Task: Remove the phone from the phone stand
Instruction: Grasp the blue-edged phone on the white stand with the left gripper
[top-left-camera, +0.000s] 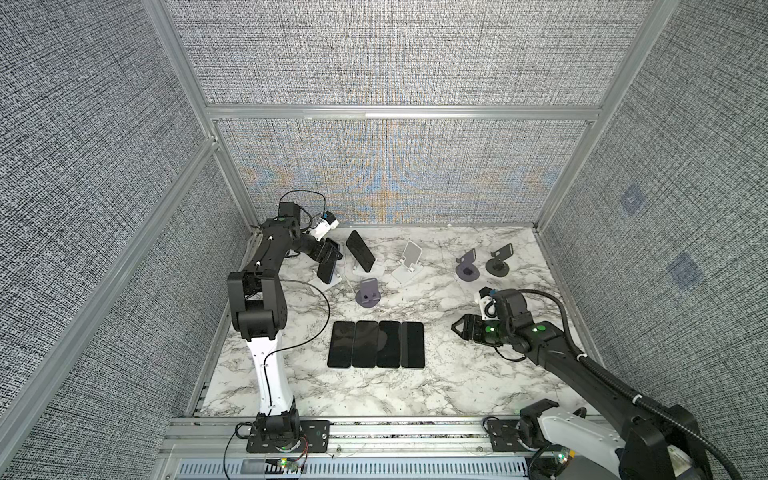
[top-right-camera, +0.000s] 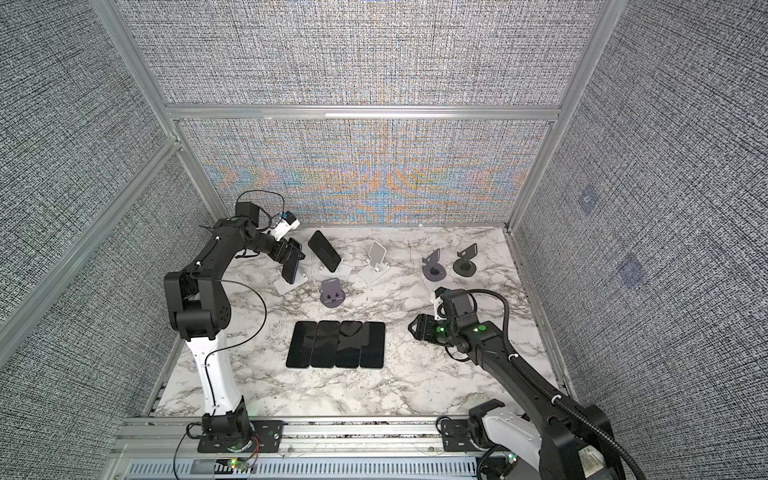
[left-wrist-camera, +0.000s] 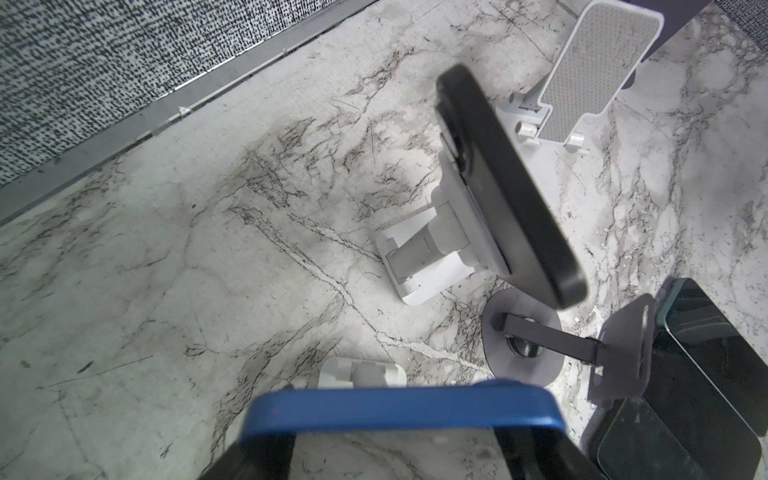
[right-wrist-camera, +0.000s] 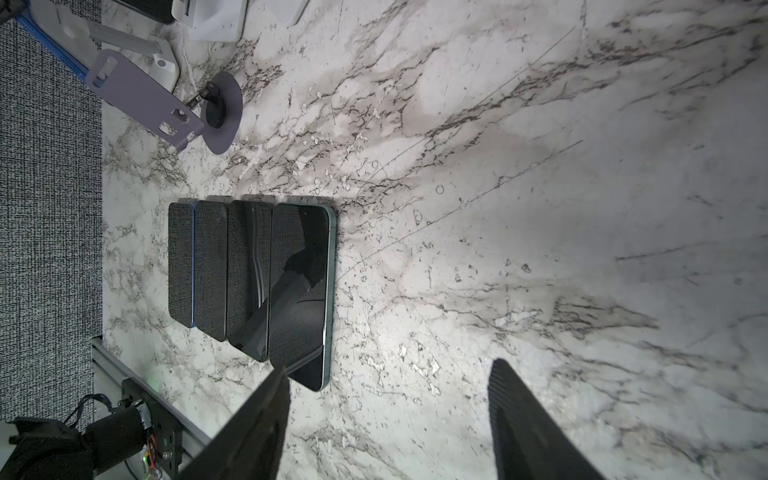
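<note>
**Left gripper at blue phone, back-left; right gripper idle**

The blue phone (left-wrist-camera: 399, 409) leans tilted on a white stand (top-right-camera: 291, 286) near the table's back-left corner, close to the left wall. The left gripper (top-left-camera: 330, 252) straddles the phone's upper end with a finger on each side. Can't tell whether they actually clamp it.

It is tight on the right: a propped black phone (top-left-camera: 360, 257) stands just beside, and a purple stand (top-left-camera: 368, 293) is near in front.

The right gripper (right-wrist-camera: 390, 370) hovers with fingers spread wide and nothing between them, over the bare marble table (top-left-camera: 436, 386) to the right of four flat phones (top-left-camera: 376, 344). There is open room at the front and right-centre. Grey fabric walls (top-left-camera: 395, 174) close three sides.
</note>
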